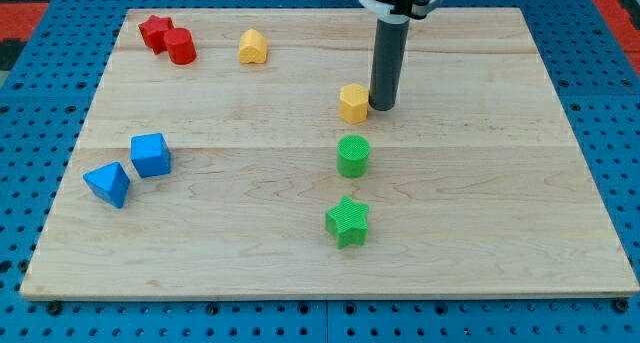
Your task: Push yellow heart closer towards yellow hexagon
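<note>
The yellow heart [253, 47] sits near the view's top, left of centre on the wooden board [500, 183]. The yellow hexagon [353, 102] sits right of it and lower, near the board's middle. My tip [383, 106] stands just right of the yellow hexagon, close to it or touching it. The tip is far from the yellow heart, to its lower right.
A red star [154, 30] and a red cylinder [181, 46] sit at the top left. A blue cube [151, 154] and a blue triangle [108, 183] sit at the left. A green cylinder [353, 155] and a green star [348, 221] lie below the hexagon.
</note>
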